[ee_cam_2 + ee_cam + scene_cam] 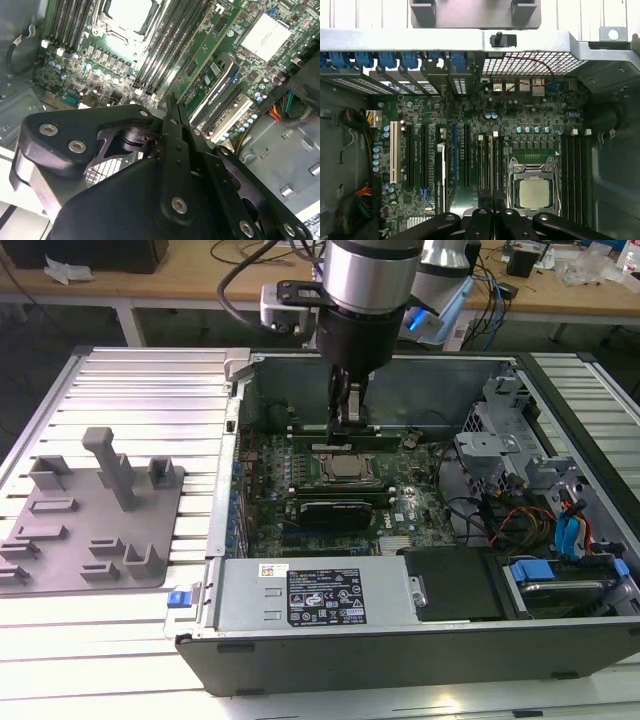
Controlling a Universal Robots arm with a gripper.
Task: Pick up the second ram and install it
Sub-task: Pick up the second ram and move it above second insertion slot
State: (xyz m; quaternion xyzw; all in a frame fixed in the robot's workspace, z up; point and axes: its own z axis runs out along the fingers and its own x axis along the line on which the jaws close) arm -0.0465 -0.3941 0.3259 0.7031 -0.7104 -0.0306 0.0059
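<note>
Exterior view: one robot arm [370, 280] reaches straight down into one open computer case [400, 650] that lies on a slatted metal table [150, 390]. Its single gripper [348, 420] hangs high beside the one CPU socket [345, 468], on the socket's near side. The two fingers are drawn together on the top edge of the second ram [375, 439], a thin green board held in the air above the main board. On the socket's near side lies one black oblong card [340, 512]. Nearer again is one metal power supply [240, 600] with two printed labels whose writing is too small to make out. Well apart from the socket, outside the case towards the exterior view's left, lies one grey holder plate [85, 525] with upright posts.

Second wrist view: the gripper [172, 106] tapers to a closed tip. The second ram [200, 67] runs on from that tip, beside the CPU socket [127, 12]. One white slot [231, 116] lies farther from the socket, past the ram.

First wrist view: the gripper [493, 210] hangs just beside the CPU socket [535, 192]. Two banks of memory slots flank the socket, one bank [490, 160] under the gripper and one bank [575, 170] on the opposite side. One white slot [395, 150] stands well apart from the socket.
</note>
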